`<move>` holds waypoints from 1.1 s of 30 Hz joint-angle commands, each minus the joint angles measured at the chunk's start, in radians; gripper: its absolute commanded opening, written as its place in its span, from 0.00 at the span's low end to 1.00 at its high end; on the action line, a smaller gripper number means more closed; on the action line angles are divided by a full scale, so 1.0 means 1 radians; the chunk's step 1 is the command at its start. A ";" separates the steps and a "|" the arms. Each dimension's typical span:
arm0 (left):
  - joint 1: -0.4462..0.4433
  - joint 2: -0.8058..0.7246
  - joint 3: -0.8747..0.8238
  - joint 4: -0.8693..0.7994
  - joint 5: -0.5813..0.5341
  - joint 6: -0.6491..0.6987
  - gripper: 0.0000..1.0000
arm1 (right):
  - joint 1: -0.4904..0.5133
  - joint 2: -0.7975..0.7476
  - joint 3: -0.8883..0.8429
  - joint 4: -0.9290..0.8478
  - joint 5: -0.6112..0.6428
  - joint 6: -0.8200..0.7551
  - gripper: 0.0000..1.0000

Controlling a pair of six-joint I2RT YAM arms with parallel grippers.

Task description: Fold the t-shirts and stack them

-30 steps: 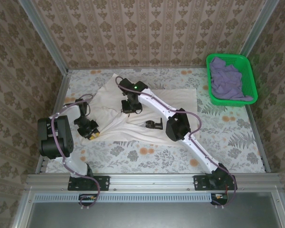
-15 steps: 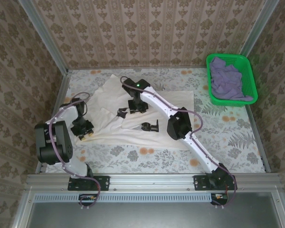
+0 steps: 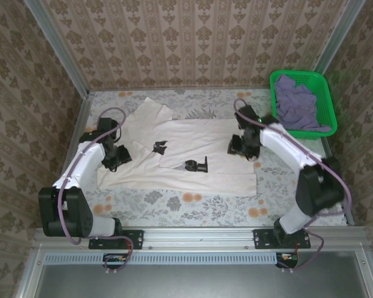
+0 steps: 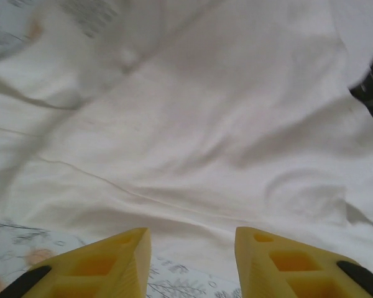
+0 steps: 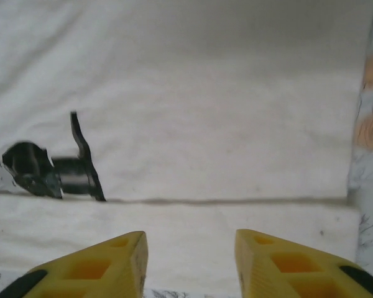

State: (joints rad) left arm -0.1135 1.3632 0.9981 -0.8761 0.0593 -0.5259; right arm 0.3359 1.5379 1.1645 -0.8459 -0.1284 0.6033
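The white shirt (image 3: pixel 193 133) lies spread across the middle of the surface (image 3: pixel 174 198), one layer folded over along its near side. The left end effector (image 3: pixel 117 156) sits at the shirt's left edge and the right end effector (image 3: pixel 241 148) at its right end. Both have their fingers spread with nothing between them. At the far right corner, the purple shirt (image 3: pixel 295 102) is bunched in the basket (image 3: pixel 301 131), well apart from the white one.

As I judge it, the main risk is an uneven next fold. The left side of the shirt is wrinkled and one sleeve juts toward the far left, so a pinch there could catch a single layer or a stray ridge and skew the fold. A grasp that bites both cloth and surface could drag the whole shirt. The purple shirt is crumpled and may snag the basket mesh when lifted.

The top view gives the shirt's whole outline, both arms and the basket. The right wrist view adds the straight fold edge running just past the right end effector (image 5: pixel 191 248), with the print (image 5: pixel 50 171) sitting on it. The left wrist view brings out the soft creases ahead of the left end effector (image 4: pixel 193 248) and a strip of surface between its fingers.
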 commanded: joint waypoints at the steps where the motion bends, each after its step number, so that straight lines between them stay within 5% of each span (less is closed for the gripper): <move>1: -0.035 0.014 -0.058 -0.016 0.079 0.019 0.36 | 0.013 -0.128 -0.254 0.193 -0.129 0.115 0.38; 5: -0.032 0.042 -0.122 -0.004 -0.016 -0.033 0.33 | -0.015 -0.225 -0.471 0.303 -0.153 0.200 0.31; 12: 0.044 0.104 -0.214 0.062 -0.097 -0.116 0.32 | -0.189 -0.228 -0.649 0.377 -0.158 0.254 0.32; 24: 0.046 0.141 -0.228 -0.055 -0.132 -0.140 0.32 | -0.201 -0.372 -0.697 0.167 -0.151 0.309 0.35; 33: 0.041 0.058 -0.280 -0.137 -0.093 -0.285 0.36 | -0.203 -0.437 -0.693 0.075 -0.176 0.331 0.35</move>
State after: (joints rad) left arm -0.0834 1.4727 0.7563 -0.9329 -0.0406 -0.7277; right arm 0.1390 1.1374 0.4866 -0.6762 -0.3111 0.9016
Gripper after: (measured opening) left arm 0.361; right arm 0.346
